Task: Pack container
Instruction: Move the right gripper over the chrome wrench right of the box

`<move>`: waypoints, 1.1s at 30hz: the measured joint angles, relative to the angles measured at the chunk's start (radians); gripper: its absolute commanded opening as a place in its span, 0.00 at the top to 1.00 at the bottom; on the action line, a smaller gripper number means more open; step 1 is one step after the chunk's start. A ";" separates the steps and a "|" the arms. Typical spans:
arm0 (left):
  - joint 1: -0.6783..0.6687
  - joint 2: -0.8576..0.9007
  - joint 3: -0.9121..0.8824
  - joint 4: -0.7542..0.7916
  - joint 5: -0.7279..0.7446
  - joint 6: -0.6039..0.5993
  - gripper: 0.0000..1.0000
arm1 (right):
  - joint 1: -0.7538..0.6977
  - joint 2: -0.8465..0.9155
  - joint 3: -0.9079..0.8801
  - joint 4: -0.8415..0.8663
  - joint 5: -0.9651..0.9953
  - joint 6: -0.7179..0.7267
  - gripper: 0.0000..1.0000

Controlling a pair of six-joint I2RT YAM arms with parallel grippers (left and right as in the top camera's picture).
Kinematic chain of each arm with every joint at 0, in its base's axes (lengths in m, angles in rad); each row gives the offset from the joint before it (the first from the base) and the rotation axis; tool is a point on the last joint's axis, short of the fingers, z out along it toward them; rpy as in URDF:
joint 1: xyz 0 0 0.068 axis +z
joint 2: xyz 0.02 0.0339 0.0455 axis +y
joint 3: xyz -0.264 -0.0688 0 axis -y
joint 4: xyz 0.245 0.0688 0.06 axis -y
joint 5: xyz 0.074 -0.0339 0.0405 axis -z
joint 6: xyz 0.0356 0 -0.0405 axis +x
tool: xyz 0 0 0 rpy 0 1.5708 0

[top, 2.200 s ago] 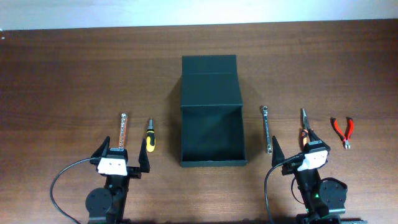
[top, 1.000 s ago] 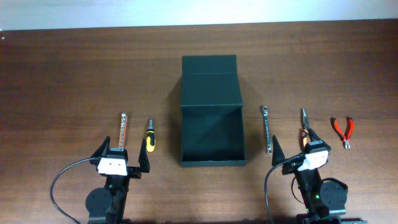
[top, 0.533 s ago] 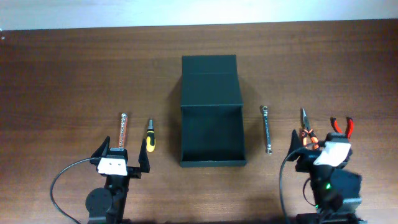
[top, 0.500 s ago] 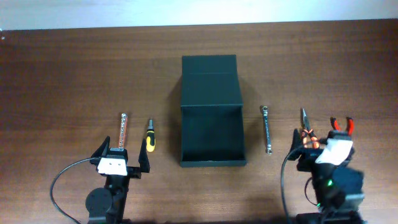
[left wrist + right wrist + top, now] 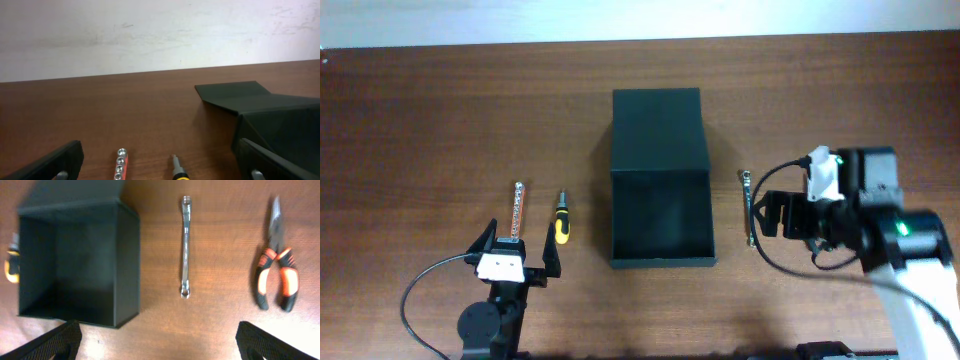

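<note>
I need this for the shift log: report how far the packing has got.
Done: only that the container lies open; it looks empty. In hand: nothing held; the right gripper hovers open over the wrench, the left gripper sits open near the screwdriver. Left: wrench, pliers, screwdriver and the metal bit bar all lie on the table, unpacked.

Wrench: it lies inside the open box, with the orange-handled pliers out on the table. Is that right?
Not quite. The wrench is not inside the box. It lies on the table just outside the box, between it and the pliers. The right wrist view shows this, and the box interior looks empty there. The box is open and the orange-handled pliers are out on the table, as stated.
</note>
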 measured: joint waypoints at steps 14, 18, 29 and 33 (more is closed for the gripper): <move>0.000 0.000 0.000 0.000 -0.002 0.000 0.01 | 0.000 0.499 0.108 -0.111 0.147 0.000 0.01; 0.000 0.000 0.000 0.000 -0.002 0.000 0.01 | 0.000 0.557 0.113 -0.076 0.204 0.000 0.01; 0.000 0.000 0.000 0.000 -0.002 0.000 0.01 | 0.000 0.571 0.116 0.021 0.221 -0.034 0.01; 0.000 0.000 0.000 0.000 -0.003 0.000 0.01 | 0.000 0.571 0.116 0.046 0.219 -0.037 0.01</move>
